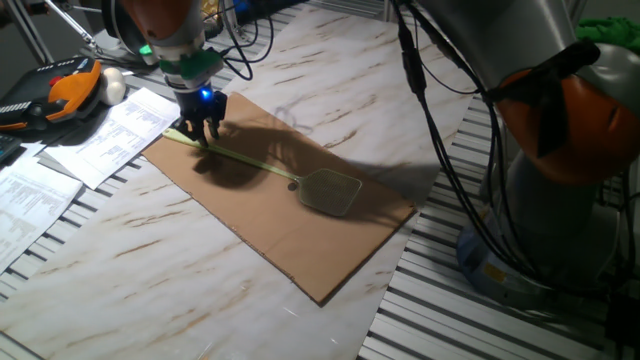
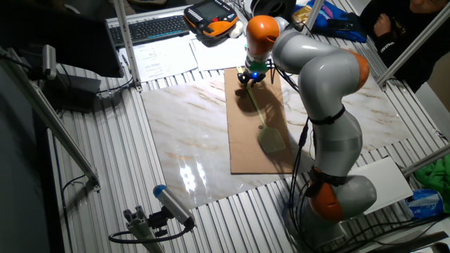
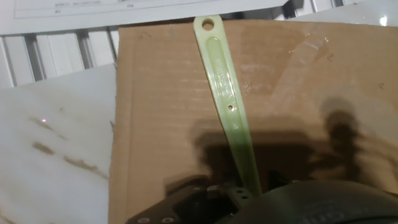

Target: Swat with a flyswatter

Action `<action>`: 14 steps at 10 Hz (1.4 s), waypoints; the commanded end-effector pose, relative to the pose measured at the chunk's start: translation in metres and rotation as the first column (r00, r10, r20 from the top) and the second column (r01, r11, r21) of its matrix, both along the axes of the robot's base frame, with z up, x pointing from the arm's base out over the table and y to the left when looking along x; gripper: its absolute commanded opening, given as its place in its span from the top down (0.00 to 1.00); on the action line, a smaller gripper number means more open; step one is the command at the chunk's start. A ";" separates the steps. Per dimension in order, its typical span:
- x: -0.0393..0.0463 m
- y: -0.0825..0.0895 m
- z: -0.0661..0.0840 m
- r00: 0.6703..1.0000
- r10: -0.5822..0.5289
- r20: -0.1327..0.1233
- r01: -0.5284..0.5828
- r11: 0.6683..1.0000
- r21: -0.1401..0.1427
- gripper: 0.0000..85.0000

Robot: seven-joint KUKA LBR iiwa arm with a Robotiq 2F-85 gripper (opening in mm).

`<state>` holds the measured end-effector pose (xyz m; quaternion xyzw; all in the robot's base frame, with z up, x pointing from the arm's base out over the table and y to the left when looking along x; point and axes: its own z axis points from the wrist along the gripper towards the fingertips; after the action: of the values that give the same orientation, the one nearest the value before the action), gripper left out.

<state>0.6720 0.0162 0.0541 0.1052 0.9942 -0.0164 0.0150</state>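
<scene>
Dim, warm light; soft shadows on the cardboard [image 1: 290, 215]; hand view slightly blurred.

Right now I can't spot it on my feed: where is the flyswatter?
The flyswatter lies flat on the cardboard sheet, running diagonally across it. The hand is at its handle end, nearest the printed papers.

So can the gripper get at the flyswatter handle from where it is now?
Probably yes. The gripper is right over the handle end of the flyswatter, which lies flat on the cardboard sheet with nothing on top of it. Whether the fingers already pinch it is unclear.
</scene>
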 end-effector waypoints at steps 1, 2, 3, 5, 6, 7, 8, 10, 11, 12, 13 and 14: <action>0.0006 0.001 -0.003 1.000 0.002 0.003 -0.002 1.000 -0.001 0.60; 0.0014 0.000 -0.006 1.000 0.006 0.002 -0.006 1.000 -0.003 0.60; 0.0022 -0.003 -0.007 1.000 0.020 -0.001 -0.020 1.000 -0.001 0.60; 0.0027 -0.006 -0.010 0.999 0.035 -0.001 -0.035 0.999 0.001 0.60; 0.0018 -0.004 -0.011 1.000 0.031 0.001 -0.031 1.000 0.003 0.60; 0.0004 -0.002 -0.012 1.000 0.025 0.006 -0.025 1.000 0.006 0.60; -0.0010 0.001 -0.014 1.000 0.025 0.013 -0.025 1.000 0.003 0.60; -0.0012 0.003 -0.019 0.999 0.036 0.011 -0.036 0.999 -0.007 0.60; -0.0008 0.001 -0.020 0.999 0.042 0.009 -0.042 0.999 -0.009 0.40; -0.0002 -0.001 -0.021 0.999 0.043 0.009 -0.043 0.999 -0.012 0.40; -0.0002 -0.002 -0.020 0.999 0.043 0.006 -0.043 0.999 -0.012 0.40; -0.0002 -0.002 -0.021 0.999 0.042 0.007 -0.042 0.999 -0.013 0.40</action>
<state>0.6719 0.0146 0.0325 0.0851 0.9959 -0.0227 0.0204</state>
